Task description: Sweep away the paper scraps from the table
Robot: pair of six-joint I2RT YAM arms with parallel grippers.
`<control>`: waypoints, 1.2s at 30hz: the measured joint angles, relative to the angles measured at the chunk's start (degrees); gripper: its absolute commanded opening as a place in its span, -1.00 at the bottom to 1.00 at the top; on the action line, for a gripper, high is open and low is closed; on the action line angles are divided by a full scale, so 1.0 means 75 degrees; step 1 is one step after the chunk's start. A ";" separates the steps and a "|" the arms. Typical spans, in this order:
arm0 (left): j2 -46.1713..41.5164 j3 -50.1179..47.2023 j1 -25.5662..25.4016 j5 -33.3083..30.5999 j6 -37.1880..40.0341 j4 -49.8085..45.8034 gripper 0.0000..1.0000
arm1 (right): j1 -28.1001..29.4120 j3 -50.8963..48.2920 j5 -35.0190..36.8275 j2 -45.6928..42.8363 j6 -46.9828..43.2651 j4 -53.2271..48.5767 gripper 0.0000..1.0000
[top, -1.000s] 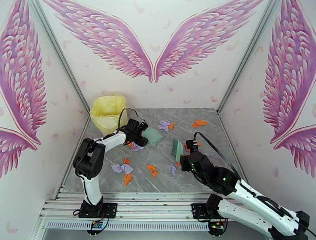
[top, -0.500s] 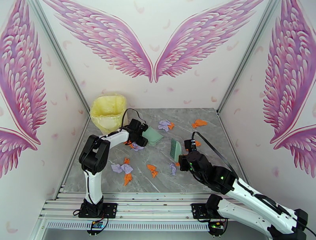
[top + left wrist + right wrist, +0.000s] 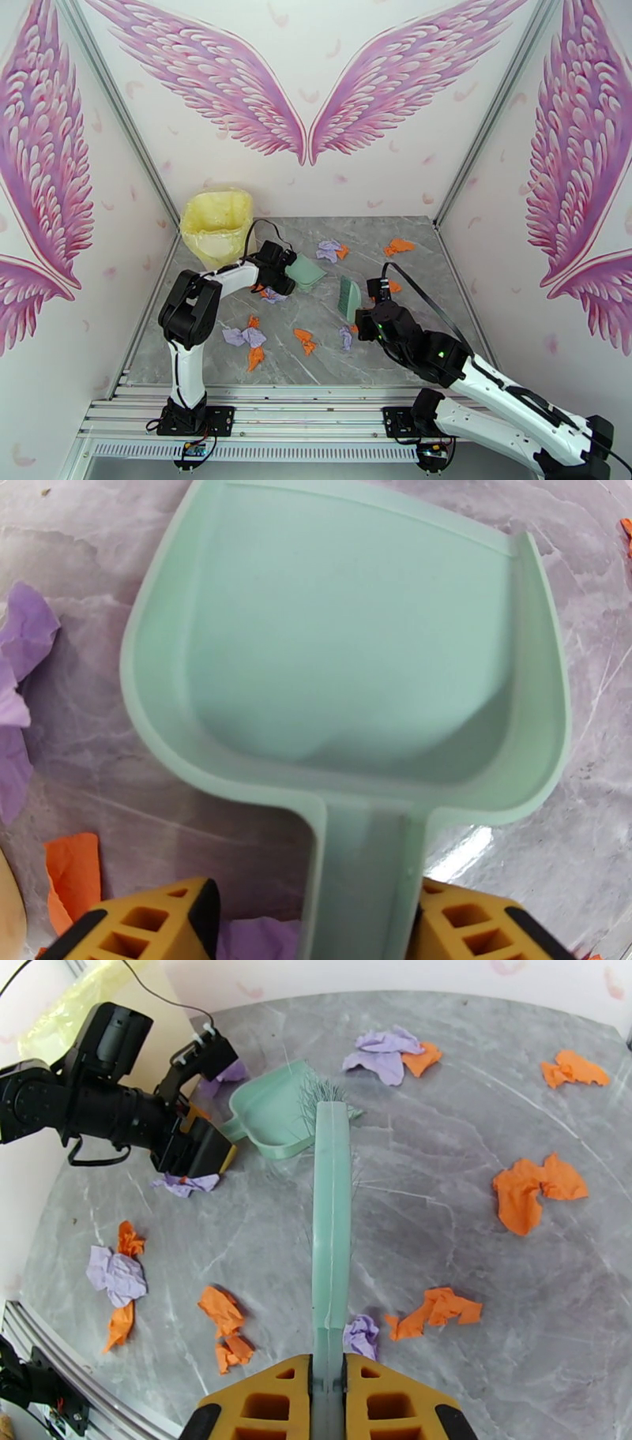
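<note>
High rear overview, two close downward wrist views, table (image 3: 316, 359) shared

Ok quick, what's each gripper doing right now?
Left gripper: dustpan handle inside it, gap on one side; grip cannot be told.
Right gripper: shut on the brush.

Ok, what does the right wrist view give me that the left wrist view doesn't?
Right wrist, not left wrist: the brush clamped in the right pincer, the yellow bin bag, and orange and purple paper scraps spread over the table. Left wrist, not right wrist: a close look inside the dustpan, which holds no scraps, with its handle between the fingers of the left pincer. Both: the mint dustpan on the grey marble table, the left pincer, and purple scraps beside it.
</note>
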 measured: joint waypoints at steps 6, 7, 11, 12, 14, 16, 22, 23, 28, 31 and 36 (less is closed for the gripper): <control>0.0000 -0.0195 -0.0114 -0.0035 0.0096 0.0082 -0.01 | 0.0000 -0.0052 -0.0055 0.0047 0.0026 0.0096 -1.00; 0.0000 -0.0195 -0.0119 -0.0038 0.0128 0.0087 -0.03 | -0.0003 -0.0058 -0.0067 0.0061 0.0029 0.0099 -1.00; 0.0000 -0.0216 -0.0154 -0.0061 0.0154 0.0146 0.00 | -0.0006 -0.0067 -0.0117 0.0090 0.0029 0.0149 -1.00; 0.0000 -0.0233 -0.0157 -0.0070 0.0160 0.0172 0.04 | -0.0006 -0.0067 -0.0122 0.0099 0.0029 0.0157 -1.00; 0.0000 -0.0274 -0.0166 -0.0099 0.0189 0.0236 0.10 | -0.0006 -0.0090 -0.0149 0.0125 0.0032 0.0195 -1.00; 0.0000 -0.0283 -0.0169 -0.0134 0.0187 0.0277 0.14 | -0.0006 -0.0117 -0.0172 0.0152 0.0050 0.0210 -1.00; -0.0146 -0.0615 -0.0169 -0.0245 0.0207 0.0632 0.15 | -0.0006 -0.0178 -0.0230 0.0204 0.0058 0.0291 -1.00; -0.0175 -0.0670 -0.0169 -0.0254 0.0207 0.0667 0.15 | -0.0006 -0.0187 -0.0230 0.0210 0.0058 0.0321 -1.00; -0.0265 -0.0799 -0.0169 -0.0259 0.0207 0.0758 0.15 | -0.0006 -0.0224 -0.0289 0.0256 0.0085 0.0382 -1.00; -0.0300 -0.0839 -0.0169 -0.0254 0.0204 0.0836 0.15 | -0.0006 -0.0254 -0.0321 0.0332 0.0090 0.0411 -1.00; -0.0382 -0.0842 -0.0169 -0.0224 0.0204 0.0889 0.15 | -0.0006 -0.0254 -0.0399 0.0449 0.0117 0.0481 -1.00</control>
